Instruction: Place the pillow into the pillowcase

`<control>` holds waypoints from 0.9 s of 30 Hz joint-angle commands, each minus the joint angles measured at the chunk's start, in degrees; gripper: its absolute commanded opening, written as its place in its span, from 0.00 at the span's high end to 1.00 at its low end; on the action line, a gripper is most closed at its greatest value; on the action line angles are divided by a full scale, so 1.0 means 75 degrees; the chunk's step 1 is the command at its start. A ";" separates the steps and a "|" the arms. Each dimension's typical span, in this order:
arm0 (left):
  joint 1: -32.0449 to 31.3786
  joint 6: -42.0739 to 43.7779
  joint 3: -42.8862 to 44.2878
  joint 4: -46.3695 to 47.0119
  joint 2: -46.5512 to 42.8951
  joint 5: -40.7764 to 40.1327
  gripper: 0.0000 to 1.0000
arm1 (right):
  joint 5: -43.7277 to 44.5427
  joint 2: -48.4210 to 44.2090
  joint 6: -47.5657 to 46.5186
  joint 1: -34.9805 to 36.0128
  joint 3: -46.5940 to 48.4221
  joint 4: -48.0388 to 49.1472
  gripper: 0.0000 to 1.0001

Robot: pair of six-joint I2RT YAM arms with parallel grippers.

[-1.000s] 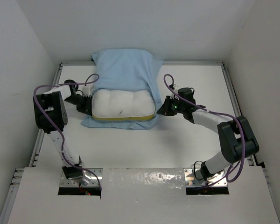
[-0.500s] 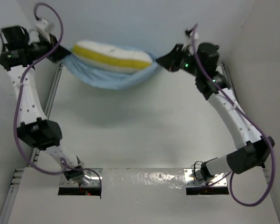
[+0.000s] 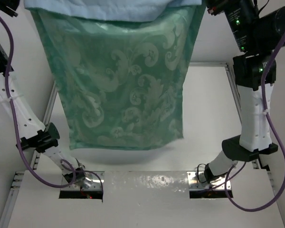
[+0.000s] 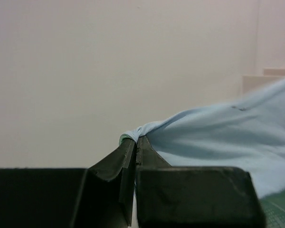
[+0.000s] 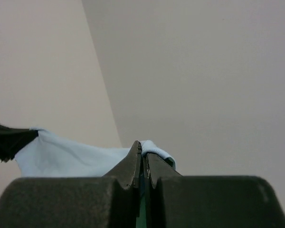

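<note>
The pillowcase (image 3: pixel 126 80) hangs high above the table, its shiny sea-green leafy side toward the top camera and its light blue side along the top edge. The pillow is hidden; I cannot tell whether it is inside. My left gripper (image 4: pixel 135 139) is shut on the case's upper left corner, and the light blue cloth (image 4: pixel 218 137) runs off to its right. My right gripper (image 5: pixel 143 145) is shut on the upper right corner, with light blue cloth (image 5: pixel 66 159) bunched at its tips. In the top view both grippers lie at or beyond the upper edge.
The white table (image 3: pixel 206 114) with its raised rim lies below the hanging case. White walls close in the left, right and back. Both arms reach up steeply, the left arm (image 3: pixel 12 99) along the left wall and the right arm (image 3: pixel 254 104) on the right.
Both arms have lifted the case from the table to high up. The pillow, seen sticking out of the case earlier, no longer shows, and the case's lower end is now swung out toward the arms' bases.
</note>
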 commanded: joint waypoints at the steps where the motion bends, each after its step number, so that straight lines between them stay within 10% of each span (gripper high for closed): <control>1: 0.0326 -0.0804 0.0602 0.1375 -0.0234 -0.1085 1.00 | 0.0825 0.0122 -0.0157 -0.0043 0.0426 0.0392 1.00; 4: -0.0071 -0.0785 -0.1867 0.1247 -0.0960 -0.0554 1.00 | 0.1209 -0.2069 0.0006 -0.0043 -0.4520 0.2141 1.00; 6: 0.0149 -0.0782 -0.0912 0.1060 -0.0626 -0.1604 1.00 | 0.1691 -0.1784 -0.0236 -0.0077 -0.4184 0.1721 1.00; 10: 0.0572 -0.0454 0.1374 0.1923 -0.0211 -0.1718 1.00 | 0.1223 -0.0271 -0.0450 -0.0066 0.0887 0.0465 1.00; 12: 0.0120 -0.1363 -0.0080 0.2020 -0.0619 -0.0634 1.00 | 0.1246 -0.0873 -0.0613 -0.0066 -0.1335 0.0567 1.00; 15: -0.0423 0.0234 -0.2130 0.0119 -0.1208 -0.1383 1.00 | 0.1853 -0.2739 -0.0417 -0.0078 -0.5295 0.2218 1.00; 21: 0.0526 0.0331 0.0752 0.0880 -0.0727 -0.1929 1.00 | 0.1235 -0.0351 -0.0580 -0.0066 0.0818 0.0382 1.00; 23: 0.0491 -0.0473 -0.0119 0.0941 -0.0902 -0.0915 1.00 | 0.1246 -0.1407 -0.0637 -0.0078 -0.0327 0.0509 1.00; 25: 0.0024 -0.0211 -0.1503 0.0849 -0.1288 -0.0882 1.00 | 0.1619 -0.2583 -0.0556 -0.0066 -0.4560 0.2336 1.00; 27: 0.0404 0.0121 -0.1643 0.0324 -0.1292 -0.2052 1.00 | 0.2382 -0.2544 -0.0636 -0.0078 -0.4584 0.1587 1.00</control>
